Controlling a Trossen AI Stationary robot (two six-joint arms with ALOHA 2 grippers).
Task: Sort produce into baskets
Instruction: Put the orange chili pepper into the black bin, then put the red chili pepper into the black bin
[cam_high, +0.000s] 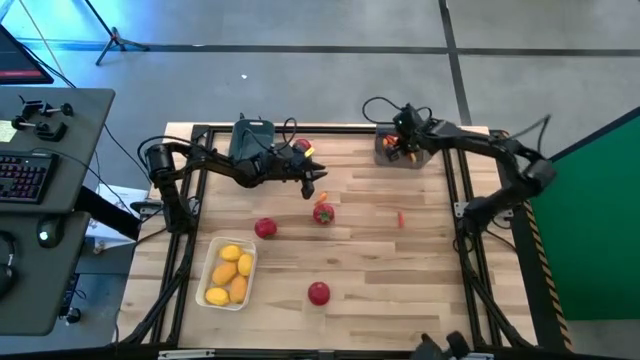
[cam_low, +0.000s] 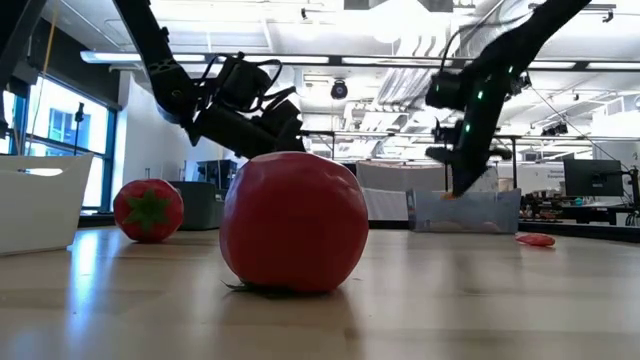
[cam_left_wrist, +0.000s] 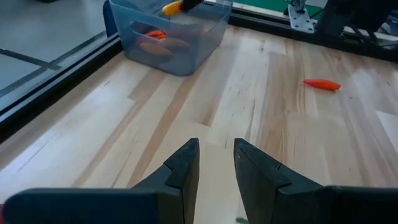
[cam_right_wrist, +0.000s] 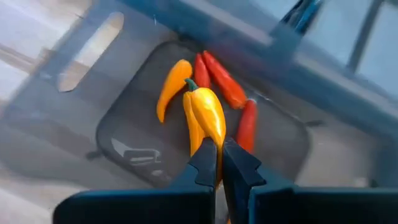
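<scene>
right claw (cam_right_wrist: 219, 163) pinching glossy yellow pepper (cam_right_wrist: 205, 118) over smoky bin (cam_right_wrist: 74, 118) | left claw (cam_left_wrist: 216, 163) ajar, empty

Red tomato (cam_low: 293, 222) looms before smoky bin (cam_low: 465, 211).
</scene>
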